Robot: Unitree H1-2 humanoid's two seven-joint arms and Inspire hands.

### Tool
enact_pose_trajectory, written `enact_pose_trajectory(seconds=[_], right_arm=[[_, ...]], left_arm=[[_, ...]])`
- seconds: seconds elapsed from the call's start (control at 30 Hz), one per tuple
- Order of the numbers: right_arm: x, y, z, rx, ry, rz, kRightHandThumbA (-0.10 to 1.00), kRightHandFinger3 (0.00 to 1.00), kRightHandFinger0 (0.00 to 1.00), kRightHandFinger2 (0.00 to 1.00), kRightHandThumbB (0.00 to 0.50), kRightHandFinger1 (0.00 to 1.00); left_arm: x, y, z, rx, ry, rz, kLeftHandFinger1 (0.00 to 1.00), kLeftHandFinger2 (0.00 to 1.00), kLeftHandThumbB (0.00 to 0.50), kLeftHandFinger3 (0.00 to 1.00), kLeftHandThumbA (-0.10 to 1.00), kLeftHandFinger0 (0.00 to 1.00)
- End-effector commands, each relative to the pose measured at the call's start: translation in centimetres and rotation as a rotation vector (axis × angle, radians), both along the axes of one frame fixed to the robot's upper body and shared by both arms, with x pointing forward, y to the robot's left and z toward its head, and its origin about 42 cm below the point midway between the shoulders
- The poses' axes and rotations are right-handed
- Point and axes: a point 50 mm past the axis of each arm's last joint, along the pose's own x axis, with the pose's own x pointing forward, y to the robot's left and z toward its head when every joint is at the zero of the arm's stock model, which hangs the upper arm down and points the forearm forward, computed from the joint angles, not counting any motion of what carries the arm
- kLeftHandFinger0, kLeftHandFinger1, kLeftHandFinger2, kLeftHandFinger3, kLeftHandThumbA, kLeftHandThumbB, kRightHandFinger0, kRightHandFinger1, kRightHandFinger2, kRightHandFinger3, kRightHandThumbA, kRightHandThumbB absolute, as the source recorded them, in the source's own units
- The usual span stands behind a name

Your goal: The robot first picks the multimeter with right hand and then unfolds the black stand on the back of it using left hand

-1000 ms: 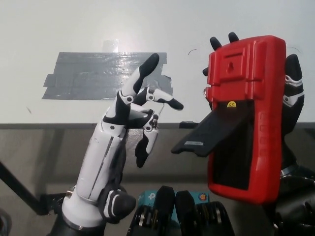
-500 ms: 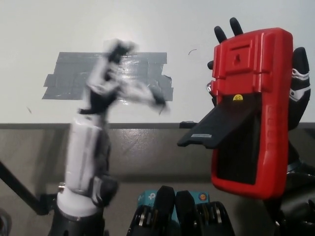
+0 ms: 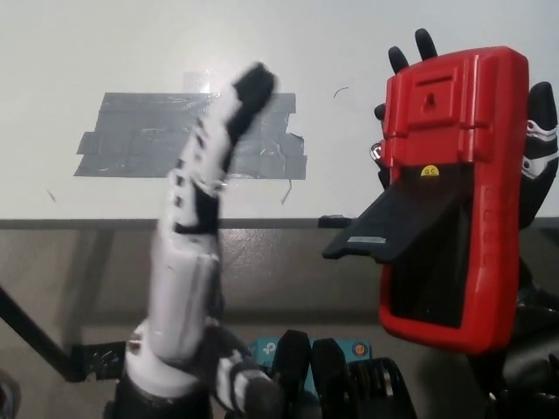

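The red multimeter (image 3: 458,131) is held upright at the right of the head view, back side facing me. My black right hand (image 3: 534,148) is shut on it from behind, fingertips showing over its top and right edge. The black stand (image 3: 389,229) is swung out from the back, sticking out to the left at an angle. My white left hand (image 3: 210,166) is left of centre, well apart from the multimeter, fingers extended together and pointing up. It holds nothing.
A white table (image 3: 105,52) fills the upper picture, with a patch of grey tape (image 3: 140,135) stuck on it. The table's front edge (image 3: 87,223) runs across the middle, with grey floor below it.
My left hand has turned and straightened, its fingers going from curled and spread to extended upward. The multimeter and right hand have drifted slightly right and up; the stand stays unfolded.
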Motion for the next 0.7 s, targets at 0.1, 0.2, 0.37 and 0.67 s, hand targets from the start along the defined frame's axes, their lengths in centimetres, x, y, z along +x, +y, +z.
enact_pose_trajectory(seconds=[0.1, 0.2, 0.37, 0.67], right_arm=[[-0.5, 0.3, 3.0, 0.016, -0.142, -0.037, -0.1, 0.78, 0.01, 0.67, 0.122, 0.19], [-0.4, 0.2, 3.1, 0.024, -0.124, -0.033, -0.1, 0.67, 0.0, 0.47, 0.119, 0.0], [-0.6, 0.6, 3.5, 0.128, -0.065, 0.029, -0.1, 0.92, 0.0, 0.73, 0.116, 0.08], [-0.9, 0.9, 4.2, 0.174, -0.064, 0.068, -0.1, 0.97, 0.0, 0.82, 0.095, 0.46]], left_arm=[[-2.0, -1.8, -0.8, 0.178, -0.027, -0.017, 1.0, 1.0, 0.499, 1.0, 1.0, 1.0], [-2.6, -2.5, -1.8, 0.186, -0.029, -0.084, 1.0, 1.0, 0.438, 1.0, 1.0, 1.0], [-2.8, -2.7, -2.6, 0.123, 0.028, -0.237, 0.73, 0.72, 0.401, 1.0, 1.0, 1.0], [-2.8, -3.2, -2.4, 0.023, 0.019, -0.263, 0.0, 0.11, 0.355, 1.0, 1.0, 0.35]])
